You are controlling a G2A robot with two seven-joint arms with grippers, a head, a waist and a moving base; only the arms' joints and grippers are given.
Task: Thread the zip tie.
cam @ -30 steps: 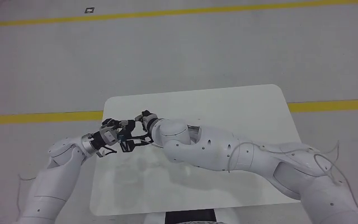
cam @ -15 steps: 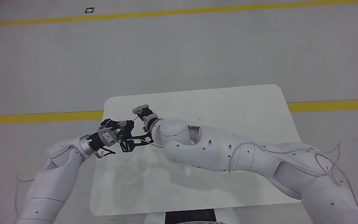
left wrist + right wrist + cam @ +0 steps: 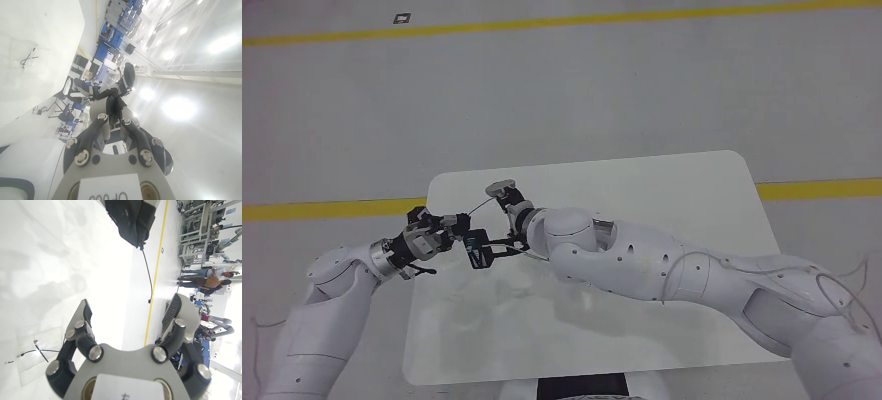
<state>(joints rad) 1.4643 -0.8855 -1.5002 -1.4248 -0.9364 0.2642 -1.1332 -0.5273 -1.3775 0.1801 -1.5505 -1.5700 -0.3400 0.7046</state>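
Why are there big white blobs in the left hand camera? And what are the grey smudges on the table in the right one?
Left wrist view: the blobs are glare from bright hall lamps, and the wide lens bends straight edges. Right wrist view: the smudges are soft shadows on the brightly lit table. Top view: even light, no glare.

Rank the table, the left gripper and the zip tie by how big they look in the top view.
1. table: by far the largest.
2. left gripper: a small dark cluster, holding one end of the tie.
3. zip tie: a thin dark strand, smallest.
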